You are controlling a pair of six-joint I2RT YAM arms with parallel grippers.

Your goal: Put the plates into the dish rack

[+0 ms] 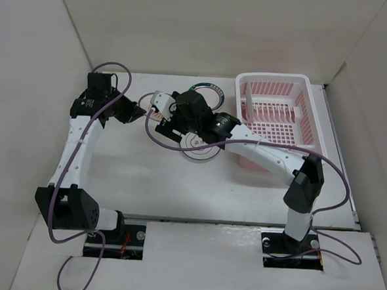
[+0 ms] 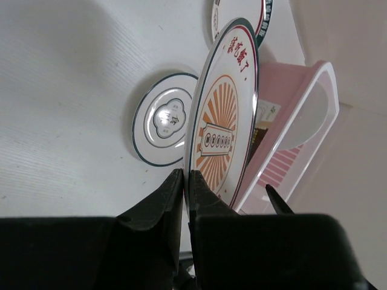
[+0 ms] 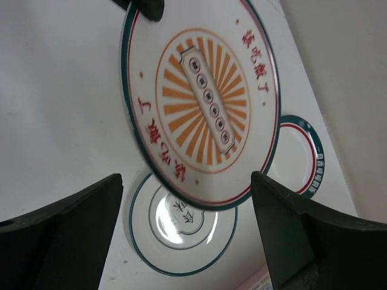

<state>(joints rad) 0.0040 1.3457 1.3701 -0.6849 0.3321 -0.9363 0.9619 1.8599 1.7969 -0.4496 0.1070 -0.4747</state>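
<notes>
My left gripper (image 2: 186,181) is shut on the rim of a sunburst plate (image 2: 221,121) and holds it on edge above the table; it also shows in the top view (image 1: 145,105). My right gripper (image 3: 186,181) is open, its fingers either side of that plate's (image 3: 199,103) lower edge without touching. A thin-ringed plate (image 3: 181,232) lies flat below it, also seen from above (image 1: 199,152). A green-banded plate (image 1: 210,88) lies at the back. The pink dish rack (image 1: 274,114) stands to the right. The second sunburst plate does not show.
A white disc (image 1: 247,99) stands on edge in the rack's left end, its face hidden. White walls close the table on the left, back and right. Purple cables loop off both arms. The right arm stretches across in front of the rack.
</notes>
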